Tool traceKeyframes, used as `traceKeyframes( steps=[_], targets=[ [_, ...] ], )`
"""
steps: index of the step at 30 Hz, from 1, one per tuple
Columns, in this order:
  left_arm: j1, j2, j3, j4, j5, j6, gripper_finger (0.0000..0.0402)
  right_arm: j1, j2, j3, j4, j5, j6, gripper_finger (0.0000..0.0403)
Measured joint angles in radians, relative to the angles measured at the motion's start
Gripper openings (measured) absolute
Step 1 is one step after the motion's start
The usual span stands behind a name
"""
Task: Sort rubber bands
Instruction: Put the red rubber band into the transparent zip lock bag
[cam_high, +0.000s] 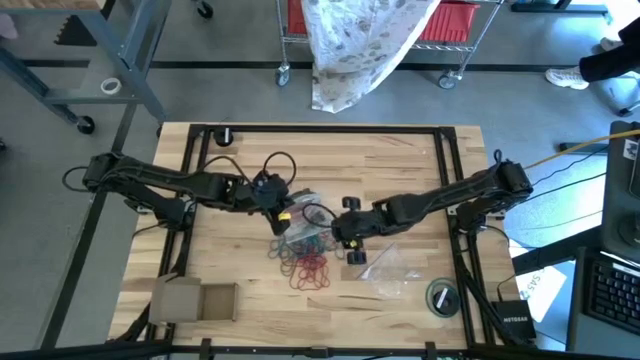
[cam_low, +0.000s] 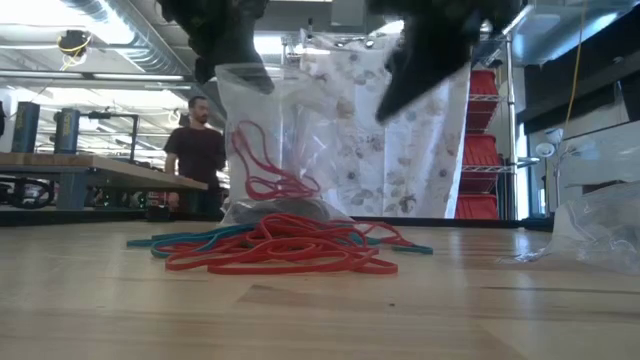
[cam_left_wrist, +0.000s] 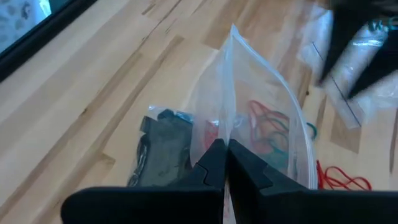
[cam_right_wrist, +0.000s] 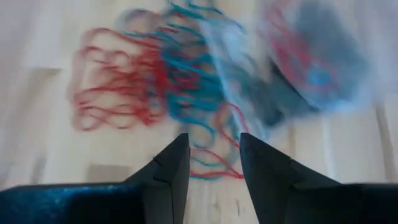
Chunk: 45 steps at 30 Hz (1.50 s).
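while the left gripper (cam_left_wrist: 225, 155) pinches the upper edge of a clear bag (cam_left_wrist: 261, 118) between fingers pressed together, the bag hangs upright with its base on the table (cam_high: 400, 165), probably so that its mouth stays lifted and reachable for filling. some red bands (cam_low: 262, 165) already lie inside it, seen through the film in the low view. a second bag (cam_left_wrist: 161, 146), holding what looks like dark bands, lies flat on the wood just beside the held one.

right gripper (cam_right_wrist: 214, 158): fingers spread, nothing between them, hovering over the loose pile (cam_high: 308, 258) near the table's middle, in line for a pick, it seems. the pile (cam_right_wrist: 155, 81) is a tangle of red and teal loops, red mostly to one side, teal overlapping it; single strands cannot be told apart in the right wrist view. in the low view the red loops (cam_low: 285, 255) lie flat and slack on the wood, with teal strands (cam_low: 190, 240) running under them.

materials: thin, limp elastic loops, likely to snag one another when lifted; crinkled, glossy transparent film; pale, smooth, butcher-block planks. another empty-looking bag (cam_high: 385, 268) lies near the right arm, an open cardboard box (cam_high: 195, 300) at the near left corner.
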Motion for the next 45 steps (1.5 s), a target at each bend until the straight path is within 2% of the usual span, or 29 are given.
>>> traceKeyframes(
  steps=[3,8,15,20,23,26,28,32,36,40,45],
  targets=[
    [0.000,0.000,0.000,0.001,0.000,-0.001,0.0001,-0.029,0.000,-0.104,0.088,0.015,0.081,0.0133],
    [0.000,0.000,0.000,0.001,0.000,-0.001,0.0001,-0.081,0.025,-0.241,0.263,-0.016,0.108,0.0133],
    [0.000,0.000,0.000,0.002,0.000,-0.001,0.0001,-0.115,0.112,-0.267,0.376,-0.018,0.095,0.0133],
    [0.000,0.000,0.000,0.002,0.000,-0.001,0.0001,-0.128,0.158,-0.267,0.385,0.037,0.086,0.0128],
    [0.000,0.000,0.000,0.002,0.000,-0.001,0.0001,-0.126,0.160,-0.267,0.395,0.057,0.077,0.0095],
    [0.000,0.000,0.000,0.002,0.000,-0.001,0.0001,-0.125,0.157,-0.267,0.393,0.056,0.068,0.0030],
    [0.000,0.000,0.000,0.002,0.000,-0.001,0.0001,-0.124,0.138,-0.267,0.381,0.061,0.051,0.0010],
    [0.000,0.000,0.000,0.002,0.000,-0.001,0.0001,-0.105,0.045,-0.267,0.344,0.113,0.041,0.0008],
    [0.000,0.000,0.000,0.003,0.000,0.000,0.0001,-0.081,-0.086,-0.262,0.336,0.119,0.020,0.0004],
    [0.000,0.000,0.000,0.019,0.000,0.017,0.0001,-0.047,-0.185,-0.209,0.329,0.122,-0.045,0.0002],
    [0.000,0.001,0.000,0.037,0.000,0.043,0.0001,-0.004,-0.204,-0.082,0.341,0.170,-0.158,0.0001]
  ],
)
